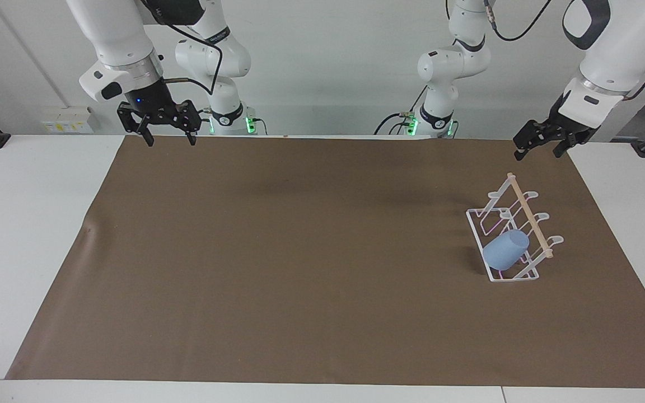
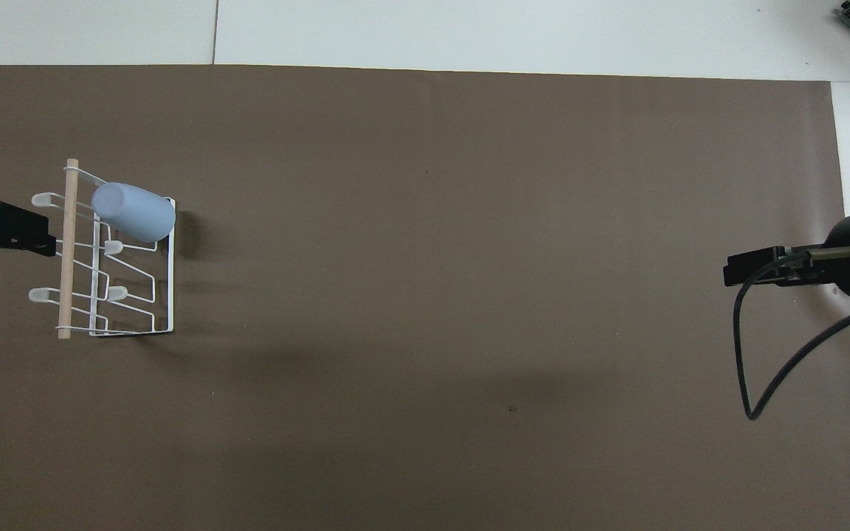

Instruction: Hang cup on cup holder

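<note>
The blue cup (image 1: 505, 250) already hung on the wire cup holder (image 1: 515, 232); the left gripper (image 1: 537, 144) and waiting right gripper (image 1: 167, 130), both open and empty, hung clear; any retreat should avoid the rack's wooden dowel (image 1: 531, 217).

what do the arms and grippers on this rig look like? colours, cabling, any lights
Both arms are glossy white with rounded joint housings and dark grey panels. The right gripper and left gripper are black two-finger units; the right one sits under a silver wrist ring. Black cables loop along both arms. Green lights glow at both bases.
</note>
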